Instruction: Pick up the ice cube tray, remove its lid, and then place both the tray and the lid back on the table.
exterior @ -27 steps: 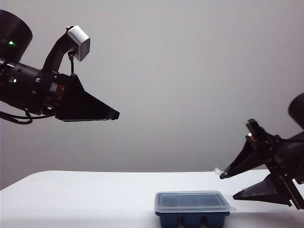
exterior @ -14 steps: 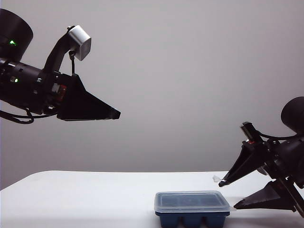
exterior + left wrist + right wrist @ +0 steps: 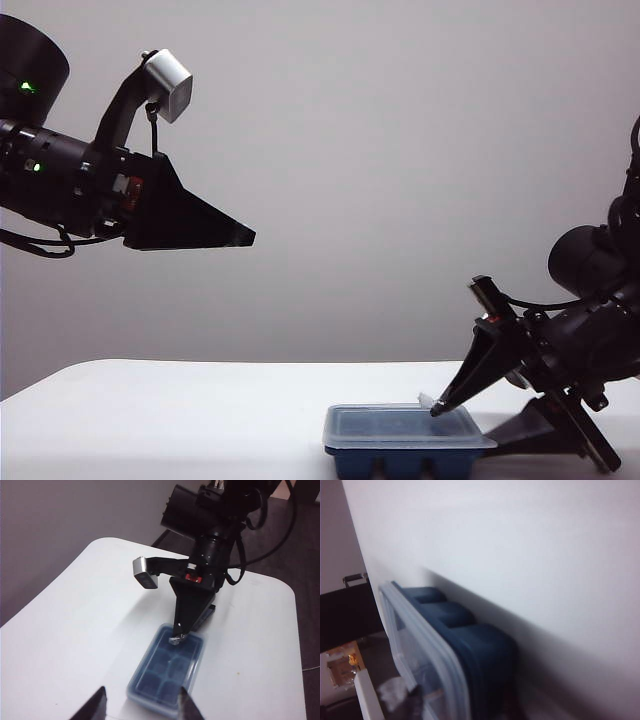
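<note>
In the exterior view the right gripper (image 3: 462, 428), which a second ago hung back to the right of the small navy-blue plastic ice cube tray (image 3: 404, 464), has come down and forward; its jaws now straddle the tray's right end, the upper fingertip on the thin frosted-clear rectangular lid (image 3: 400, 424), the lower one by the rim, spread and not yet clamped. The tray sits lidded on the wide white table (image 3: 180, 420). The left gripper (image 3: 235, 238) hangs high at left, unmoved and empty, its jaws part open. The left wrist view shows the right gripper (image 3: 176, 639) meeting the lid (image 3: 165, 669) at the tray's far end. The right wrist view shows tray (image 3: 470, 635) and lid edge (image 3: 427, 635) close up. The pickup looks imminent.
</note>
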Controlling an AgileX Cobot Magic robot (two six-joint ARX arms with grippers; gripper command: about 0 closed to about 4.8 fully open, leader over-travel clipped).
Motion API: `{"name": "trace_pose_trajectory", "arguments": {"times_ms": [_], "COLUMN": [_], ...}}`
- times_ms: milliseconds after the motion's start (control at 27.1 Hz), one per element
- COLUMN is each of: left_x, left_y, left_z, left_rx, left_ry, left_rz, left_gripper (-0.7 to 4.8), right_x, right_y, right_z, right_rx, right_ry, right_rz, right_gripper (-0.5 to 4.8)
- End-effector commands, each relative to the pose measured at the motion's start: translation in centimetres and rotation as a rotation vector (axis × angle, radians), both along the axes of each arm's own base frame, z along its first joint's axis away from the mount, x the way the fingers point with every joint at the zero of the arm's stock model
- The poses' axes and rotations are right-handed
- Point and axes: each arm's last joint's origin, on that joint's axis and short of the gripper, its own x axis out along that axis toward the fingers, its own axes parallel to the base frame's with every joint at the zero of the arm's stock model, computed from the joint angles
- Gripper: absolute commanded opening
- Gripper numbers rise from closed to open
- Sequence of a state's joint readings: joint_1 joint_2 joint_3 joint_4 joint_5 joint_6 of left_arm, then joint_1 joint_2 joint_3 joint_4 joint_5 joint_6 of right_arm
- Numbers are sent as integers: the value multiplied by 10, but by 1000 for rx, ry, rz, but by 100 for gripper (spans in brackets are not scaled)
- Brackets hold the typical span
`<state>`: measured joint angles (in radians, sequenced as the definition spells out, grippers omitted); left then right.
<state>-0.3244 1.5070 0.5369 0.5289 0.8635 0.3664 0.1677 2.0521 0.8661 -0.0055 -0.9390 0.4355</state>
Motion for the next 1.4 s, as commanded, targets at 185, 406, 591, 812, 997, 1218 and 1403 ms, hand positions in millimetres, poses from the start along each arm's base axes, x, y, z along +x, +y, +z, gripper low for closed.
{"name": "trace_pose_trajectory", "arguments": {"times_ms": [185, 406, 591, 812, 997, 1218, 1403], "left_x": [0, 1, 1, 1, 0, -1, 0], "left_y": [0, 0, 0, -1, -1, -1, -1], "left_z": [2, 2, 1, 2, 2, 3, 4], "left_rx": [-8, 0, 2, -7, -18, -28, -24], "left_ry": [-4, -7, -14, -14, -10, -9, -28], "left_rz": [-2, 14, 11, -5, -31, -53, -33], "left_gripper": [183, 183, 183, 321, 479, 479, 479], "right_x": [5, 9, 9, 15, 29, 46, 44], "right_y": [-1, 0, 0, 1, 4, 9, 13], "right_z": [3, 6, 6, 14, 41, 96, 124], "right_rx": [5, 3, 3, 61, 105, 256, 355], "right_ry": [-41, -47, -57, -64, -112, -173, -192], "right_rz": [8, 15, 22, 41, 56, 117, 168], "right_gripper": [156, 50, 9, 9, 8, 8, -1]}}
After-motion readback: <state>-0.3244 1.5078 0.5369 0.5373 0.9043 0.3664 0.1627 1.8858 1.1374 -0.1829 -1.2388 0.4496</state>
